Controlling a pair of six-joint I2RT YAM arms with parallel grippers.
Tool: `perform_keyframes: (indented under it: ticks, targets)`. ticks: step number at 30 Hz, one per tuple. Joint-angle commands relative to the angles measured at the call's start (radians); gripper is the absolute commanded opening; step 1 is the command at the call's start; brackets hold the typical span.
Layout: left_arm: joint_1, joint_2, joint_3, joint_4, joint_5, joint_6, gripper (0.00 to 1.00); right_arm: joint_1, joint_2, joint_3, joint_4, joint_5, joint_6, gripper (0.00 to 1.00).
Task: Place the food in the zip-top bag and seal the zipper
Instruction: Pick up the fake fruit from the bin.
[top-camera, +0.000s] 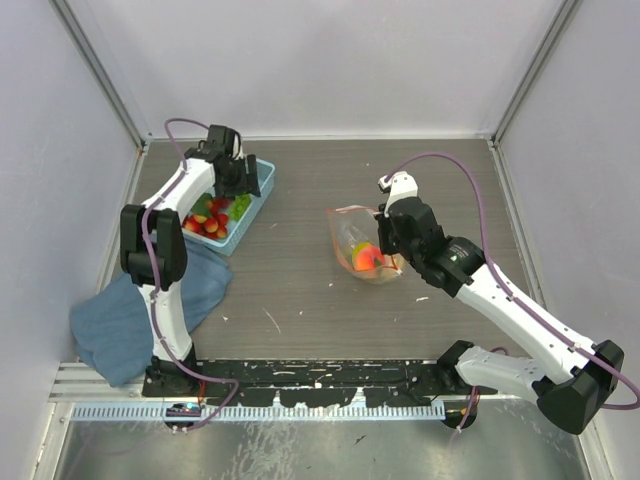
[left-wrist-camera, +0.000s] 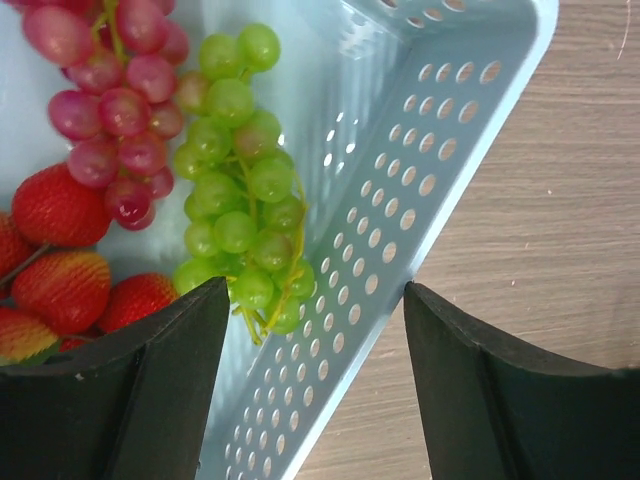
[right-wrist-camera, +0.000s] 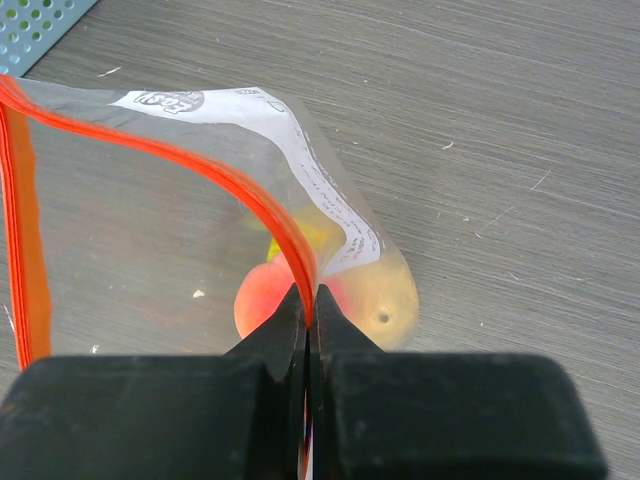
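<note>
A grey wood-grain worktop (top-camera: 300, 290) is carrying three things. A light blue perforated basket (top-camera: 262, 195) is sitting at the far left, turned at an angle to the edges. A crumpled blue cloth (top-camera: 115, 325) is lying at the near left corner, reaching up close to the basket's near end. A clear bag (top-camera: 348, 234) with an orange-red strip (top-camera: 352, 209) is resting right of centre, well apart from both, with fruit (top-camera: 366, 257) showing inside. Small white specks (top-camera: 272, 320) are dotting the bare surface between them.

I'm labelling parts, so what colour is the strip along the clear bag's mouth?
Red-orange; the zipper shows best in the right wrist view.
</note>
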Motion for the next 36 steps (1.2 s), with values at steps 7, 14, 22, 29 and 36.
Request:
perform_keyframes:
  ticks: [7, 14, 22, 29, 36]
  targets:
    - [0.033, -0.02, 0.001, 0.02, 0.078, -0.006, 0.73, 0.002, -0.004, 0.005, 0.057, 0.019, -0.025, 0.01]
    - [0.056, -0.103, 0.013, 0.02, 0.075, -0.019, 0.74, 0.002, 0.009, 0.007, 0.06, 0.017, -0.031, 0.01]
    - [0.08, -0.027, 0.048, 0.002, -0.001, 0.002, 0.71, 0.002, 0.008, 0.003, 0.061, 0.017, -0.035, 0.01]
    - [0.08, 0.097, 0.118, -0.054, 0.012, 0.022, 0.66, 0.002, 0.009, 0.004, 0.06, 0.016, -0.033, 0.01]
    - [0.078, 0.172, 0.144, -0.07, 0.018, 0.027, 0.66, 0.003, 0.014, 0.002, 0.061, 0.013, -0.03, 0.01]
